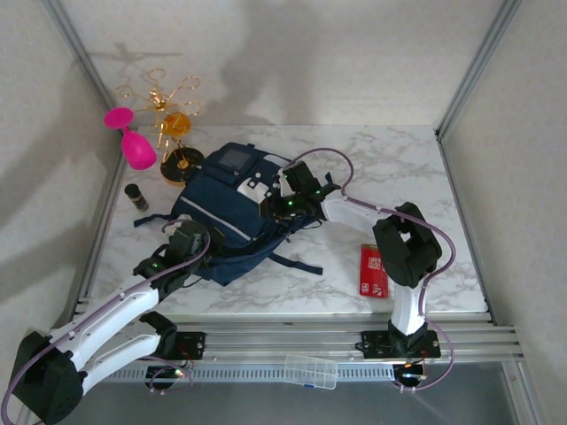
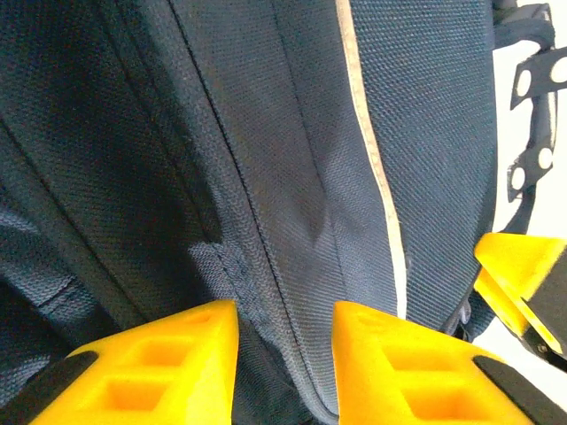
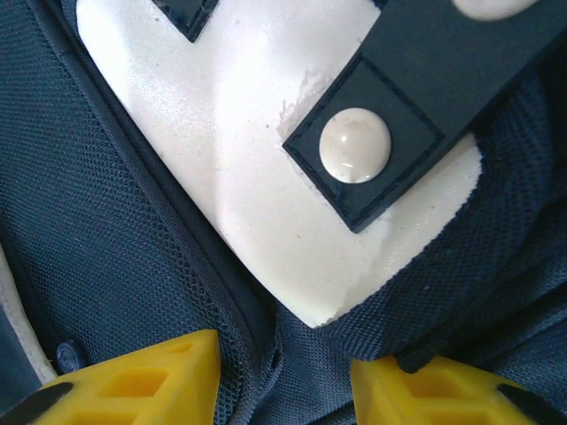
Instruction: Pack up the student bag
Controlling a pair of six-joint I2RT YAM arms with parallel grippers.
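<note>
The left gripper [image 2: 283, 323] sits at the bottom of its wrist view. Its yellow fingers are partly apart, with a ridge of the student bag [image 1: 221, 217] in the gap; whether they pinch it I cannot tell. The right gripper [image 3: 283, 359] is spread, just below the bag's white buckle patch [image 3: 239, 177]. From above, the bag lies centre-left on the marbled counter [image 1: 416, 168], with both arms reaching onto it. A gold wire ornament [image 1: 168, 115], a pink bulbous object [image 1: 135, 143] and a small dark bottle [image 1: 136, 197] crowd the upper left. A red packet [image 1: 373, 271] lies lower right. Open marble spans the upper right.
</note>
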